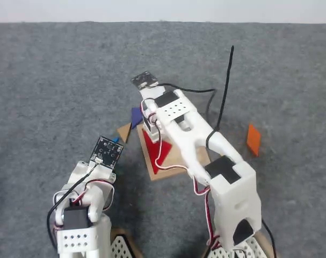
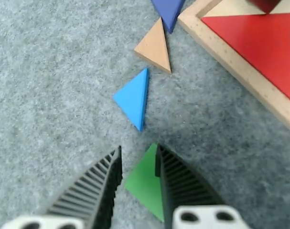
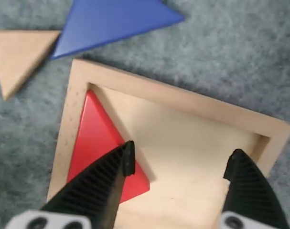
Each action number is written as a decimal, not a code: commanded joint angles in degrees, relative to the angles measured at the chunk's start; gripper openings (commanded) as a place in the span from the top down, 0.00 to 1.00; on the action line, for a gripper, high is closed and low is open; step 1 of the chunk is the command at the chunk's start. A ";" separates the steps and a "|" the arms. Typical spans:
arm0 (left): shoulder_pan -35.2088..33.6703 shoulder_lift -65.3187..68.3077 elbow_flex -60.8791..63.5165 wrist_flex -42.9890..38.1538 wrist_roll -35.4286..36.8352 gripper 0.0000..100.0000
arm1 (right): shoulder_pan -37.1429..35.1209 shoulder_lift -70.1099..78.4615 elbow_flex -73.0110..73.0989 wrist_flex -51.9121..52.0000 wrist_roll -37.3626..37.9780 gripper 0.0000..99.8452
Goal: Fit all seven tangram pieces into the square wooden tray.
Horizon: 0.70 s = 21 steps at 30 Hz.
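Observation:
The square wooden tray [image 3: 183, 100] holds a large red triangle [image 3: 99, 148] along one side. My right gripper [image 3: 183, 157] hangs open just above the tray's bare floor, one finger beside the red triangle's edge. Outside the tray lie a dark blue triangle [image 3: 111, 21] and a tan triangle [image 3: 16, 52]. In the left wrist view, a light blue triangle [image 2: 134, 98] lies past my left gripper [image 2: 137, 157]. That gripper is slightly open and low over the carpet, with a green square [image 2: 145, 183] partly between and partly under its fingers. The tray's corner [image 2: 240, 76] shows beyond.
An orange piece [image 1: 253, 138] lies alone on the grey carpet, right of the tray [image 1: 176, 161]. A black cable [image 1: 224, 91] trails behind the right arm. Open carpet lies to the left and at the far side.

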 commanded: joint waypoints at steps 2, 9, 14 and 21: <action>-0.26 -1.14 -0.40 0.18 -0.35 0.89 | 0.40 0.04 -2.64 -0.13 -0.35 0.69; -0.26 -1.14 -0.40 0.18 -0.35 0.89 | 12.44 -0.13 2.29 -0.22 -5.63 0.69; -0.26 -1.14 -0.40 0.18 -0.35 0.89 | 17.19 -0.04 4.04 -0.48 -7.65 0.69; -0.26 -1.14 -0.40 0.18 -0.35 0.89 | 15.69 -4.79 5.27 -1.27 -7.21 0.69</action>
